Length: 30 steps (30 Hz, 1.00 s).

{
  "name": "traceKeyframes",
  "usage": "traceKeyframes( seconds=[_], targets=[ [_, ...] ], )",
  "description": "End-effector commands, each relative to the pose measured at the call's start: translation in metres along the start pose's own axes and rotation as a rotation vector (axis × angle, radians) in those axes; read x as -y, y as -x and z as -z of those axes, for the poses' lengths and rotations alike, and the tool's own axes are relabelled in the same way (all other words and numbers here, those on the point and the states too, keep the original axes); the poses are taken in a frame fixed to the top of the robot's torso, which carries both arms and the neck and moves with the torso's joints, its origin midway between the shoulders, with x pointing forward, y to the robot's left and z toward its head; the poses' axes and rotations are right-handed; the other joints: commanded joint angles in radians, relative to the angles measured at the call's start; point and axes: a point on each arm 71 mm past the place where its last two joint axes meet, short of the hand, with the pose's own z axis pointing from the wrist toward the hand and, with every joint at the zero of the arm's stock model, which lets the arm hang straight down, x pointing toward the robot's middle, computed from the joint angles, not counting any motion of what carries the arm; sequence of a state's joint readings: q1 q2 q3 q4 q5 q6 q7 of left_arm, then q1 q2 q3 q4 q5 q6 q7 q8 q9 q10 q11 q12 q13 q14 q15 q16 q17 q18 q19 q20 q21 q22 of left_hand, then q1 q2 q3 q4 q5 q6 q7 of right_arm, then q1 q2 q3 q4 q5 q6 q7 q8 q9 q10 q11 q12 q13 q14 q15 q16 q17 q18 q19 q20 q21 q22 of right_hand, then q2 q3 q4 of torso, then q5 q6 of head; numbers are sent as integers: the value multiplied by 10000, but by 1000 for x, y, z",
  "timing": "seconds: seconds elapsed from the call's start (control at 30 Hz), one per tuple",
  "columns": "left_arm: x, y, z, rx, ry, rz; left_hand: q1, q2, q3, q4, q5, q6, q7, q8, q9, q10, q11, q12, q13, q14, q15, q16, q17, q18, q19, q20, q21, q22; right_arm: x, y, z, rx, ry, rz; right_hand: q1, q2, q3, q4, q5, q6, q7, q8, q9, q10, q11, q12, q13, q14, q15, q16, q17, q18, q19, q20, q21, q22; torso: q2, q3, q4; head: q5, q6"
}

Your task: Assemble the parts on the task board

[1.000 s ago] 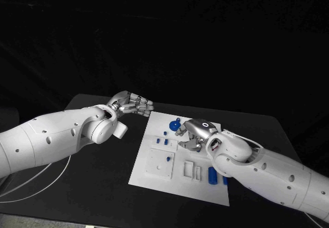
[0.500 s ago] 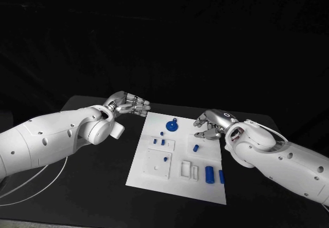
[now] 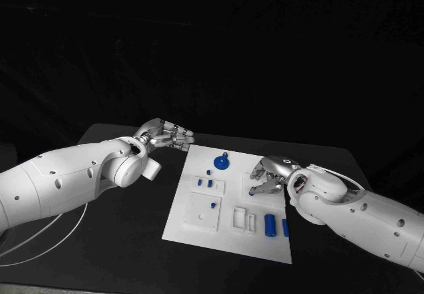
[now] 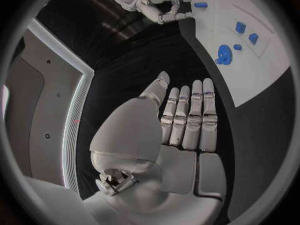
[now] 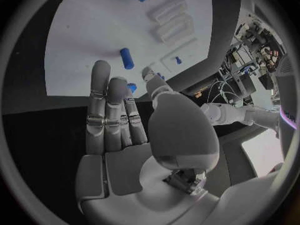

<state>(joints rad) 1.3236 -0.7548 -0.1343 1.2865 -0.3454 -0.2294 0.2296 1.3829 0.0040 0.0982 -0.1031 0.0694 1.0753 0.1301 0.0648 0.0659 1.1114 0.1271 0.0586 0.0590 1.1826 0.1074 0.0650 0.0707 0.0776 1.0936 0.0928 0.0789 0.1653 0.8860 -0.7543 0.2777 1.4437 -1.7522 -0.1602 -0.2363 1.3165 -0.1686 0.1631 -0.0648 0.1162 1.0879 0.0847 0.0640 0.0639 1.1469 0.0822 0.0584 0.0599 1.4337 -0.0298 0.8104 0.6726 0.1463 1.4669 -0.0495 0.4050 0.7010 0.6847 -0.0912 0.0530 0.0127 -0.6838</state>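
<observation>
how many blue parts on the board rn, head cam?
8: round one at the task board's far end; a small peg just nearer; two small pegs side by side; one nearer; one by the right hand; two cylinders near-right. The hand may hide more.

The right robot hand [image 3: 269, 176] covers part of the task board's [image 3: 199, 226] right edge, so whether its fingertips touch the small blue part [image 3: 253, 190] beside them cannot be told. The slots in the white blocks [image 3: 241, 218] near the board's near edge are empty. The right forearm hides the table's [image 3: 115, 245] near right corner.
</observation>
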Motion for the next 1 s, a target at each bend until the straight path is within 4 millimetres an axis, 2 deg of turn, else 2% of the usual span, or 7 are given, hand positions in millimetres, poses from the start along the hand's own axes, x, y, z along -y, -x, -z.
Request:
traceKeyframes(
  seconds=[0.03,0.3,0.4,0.57,0.6,0.9,1.0],
  targets=[
    [2,-2,0,-94,-149,73,63,29,8,64,6,40,3,-7,-3,-24,31,8,-5,-35,49,-3,12,14,35,30,35,-9,1,-8,0,-537,-64,240,91,6,-12,59,41,-95,-7,-18,-12,-53,-38,58,4,24,68,45,-16,-1,372,46,-37,-15,-3,-11,-18,23,-32],
    [1,-2,0,-116,-136,81,63,29,8,64,6,40,3,-7,-3,-24,31,8,-5,-35,49,-3,12,14,35,30,35,-9,-3,-24,1,-863,27,396,142,184,16,149,-278,-10,45,-17,-11,162,-87,53,1,45,69,62,-42,-25,381,53,8,-68,-7,-15,-27,32,-51],
    [1,-2,0,-129,-131,84,63,29,8,64,6,40,3,-7,-3,-24,31,8,-5,-35,49,-3,12,14,35,30,35,-9,-5,-25,0,-579,76,420,228,387,1104,-72,-604,45,109,-25,-17,354,-120,34,-11,46,23,69,-43,-18,389,13,102,-61,-5,-6,-25,111,-39],
    [1,-2,0,-135,-118,84,64,41,-4,78,5,51,2,-7,-3,-20,31,8,-5,-31,48,-3,13,14,40,30,36,-27,-10,-26,-3,-221,200,364,-137,83,3126,-342,-672,127,110,-15,-11,587,-187,25,-11,67,8,137,29,-83,382,-33,263,-2,-12,-13,-8,127,-64],
    [1,-2,0,-141,-118,85,64,41,-4,78,5,51,2,-7,-3,-20,31,8,-5,-31,48,-3,13,14,40,30,36,-27,-11,-26,-3,-181,211,325,-432,-143,3825,-430,-677,165,81,-20,-11,648,-202,20,-12,53,-13,154,63,-89,357,-60,307,21,-13,-17,-6,126,-66],
    [1,-2,0,-150,-120,81,63,36,-12,83,12,32,8,-9,-4,-39,38,7,-5,-41,53,-3,12,14,37,33,35,-36,-13,-27,-7,-17,191,258,-352,9,4145,-593,-678,328,121,15,6,825,-249,33,-7,49,-40,154,90,-109,348,-82,342,60,-4,-9,-36,158,-108],
    [1,-2,0,-160,-120,82,63,36,-12,83,12,32,8,-9,-4,-39,38,7,-5,-41,53,-3,12,14,37,33,35,-36,-13,-28,-7,96,168,310,-174,223,4352,-698,-679,701,172,72,31,1118,-315,72,5,55,-91,174,114,-111,347,-121,382,105,-8,-7,-40,149,-130]
  ],
)
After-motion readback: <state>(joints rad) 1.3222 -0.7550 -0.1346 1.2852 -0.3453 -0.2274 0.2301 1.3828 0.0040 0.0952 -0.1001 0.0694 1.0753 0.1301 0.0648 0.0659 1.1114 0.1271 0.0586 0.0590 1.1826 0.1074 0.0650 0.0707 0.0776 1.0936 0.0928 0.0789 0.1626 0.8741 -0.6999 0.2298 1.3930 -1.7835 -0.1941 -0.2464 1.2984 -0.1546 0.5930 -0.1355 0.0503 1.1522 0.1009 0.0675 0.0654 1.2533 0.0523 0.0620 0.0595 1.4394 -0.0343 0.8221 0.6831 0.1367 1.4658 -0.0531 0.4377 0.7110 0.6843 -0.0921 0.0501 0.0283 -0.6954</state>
